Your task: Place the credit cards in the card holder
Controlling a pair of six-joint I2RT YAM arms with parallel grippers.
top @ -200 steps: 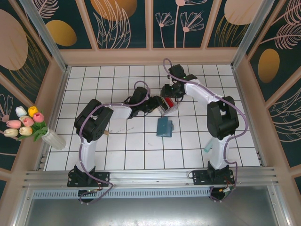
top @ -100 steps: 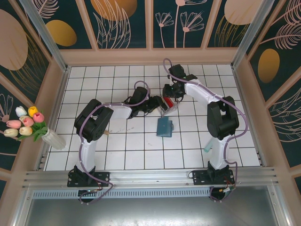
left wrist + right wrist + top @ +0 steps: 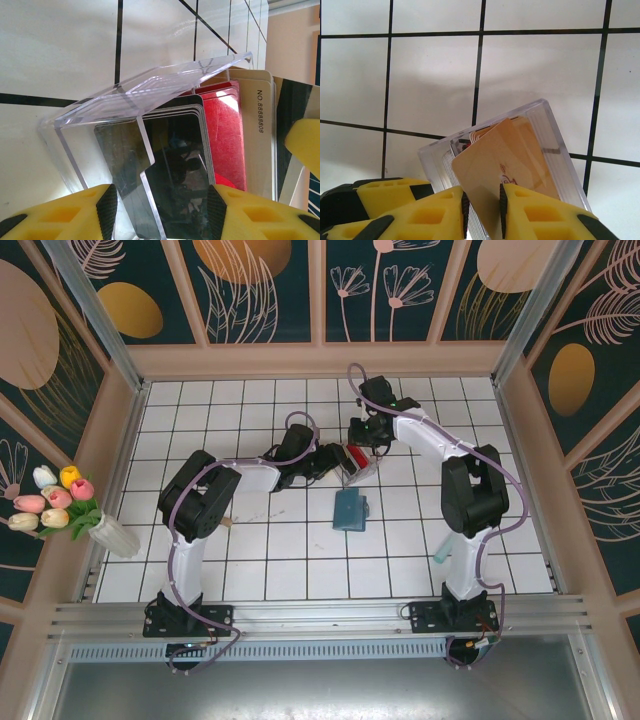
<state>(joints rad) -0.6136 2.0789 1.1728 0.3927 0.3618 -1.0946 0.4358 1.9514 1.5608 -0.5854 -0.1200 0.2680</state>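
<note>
A clear rack [image 3: 362, 468] stands mid-table with the credit cards upright in it. In the left wrist view a black card [image 3: 175, 150], a red card [image 3: 225, 135] and a tan card [image 3: 260, 120] stand side by side in the rack [image 3: 125, 95]. My left gripper [image 3: 161, 200] [image 3: 340, 462] is half open around the rack's near end. From the far side, my right gripper [image 3: 483, 197] [image 3: 362, 437] has its jaws narrow, a small gap left. The tan card [image 3: 495, 155] slants between the pads, raised above the rack [image 3: 550, 130]. The teal card holder [image 3: 350, 510] lies flat just nearer than the rack, apart from both grippers.
A white vase of tulips [image 3: 108, 534] stands at the left wall. A small pale object [image 3: 441, 555] lies beside the right arm's base link. Wooden walls [image 3: 320, 360] ring the white tiled table [image 3: 260, 560], which has free tiles near the front.
The right gripper's jaws have narrowed around the tan card. Both arms, the rack and the card holder have stayed in place.
</note>
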